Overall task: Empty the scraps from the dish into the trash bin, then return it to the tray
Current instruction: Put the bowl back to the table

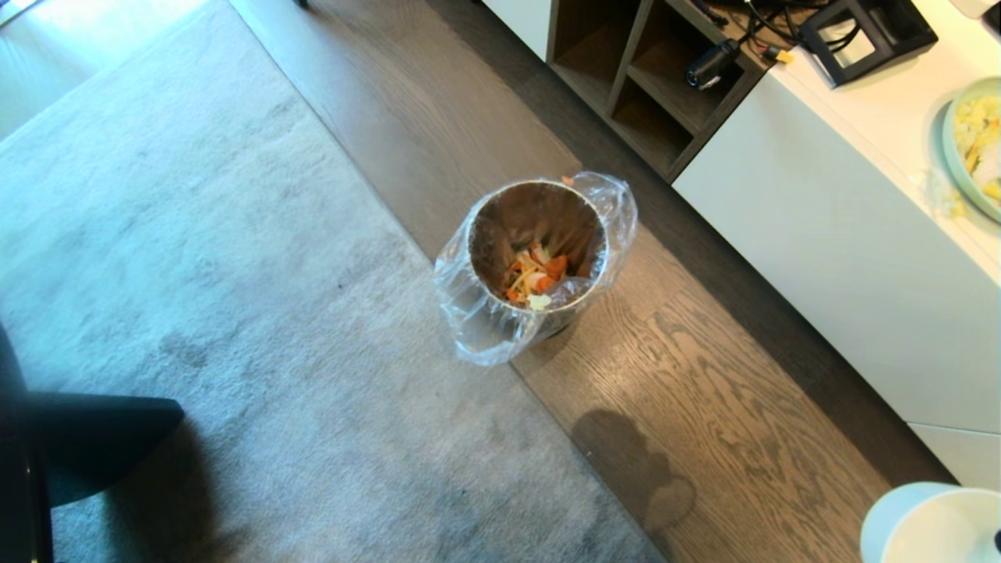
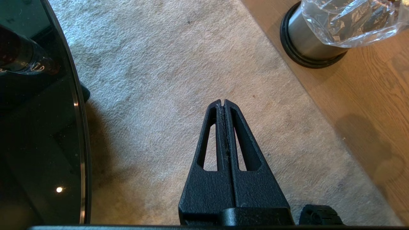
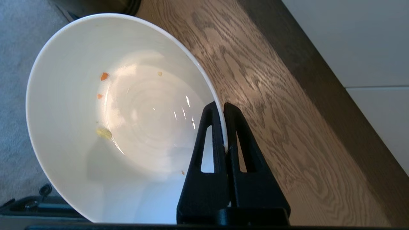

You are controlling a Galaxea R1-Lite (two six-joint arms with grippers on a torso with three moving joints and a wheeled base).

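In the head view, the trash bin stands at the centre of the frame on the wood floor beside the carpet, its clear bag folded over the rim. The scraps, orange slices and pale strips, lie at its bottom. The bowl shows in the lower right corner, well apart from the bin. A green plate of food sits on the white desk at the upper right.

In the left wrist view, the left gripper hangs over the carpet with its jaws closed on nothing; the bin's base is at the upper right.

In the right wrist view, the right gripper has its jaws clamped on the bowl's rim, one inside, one outside. The bowl is tilted over the floor, with only a few orange and yellow bits stuck inside.
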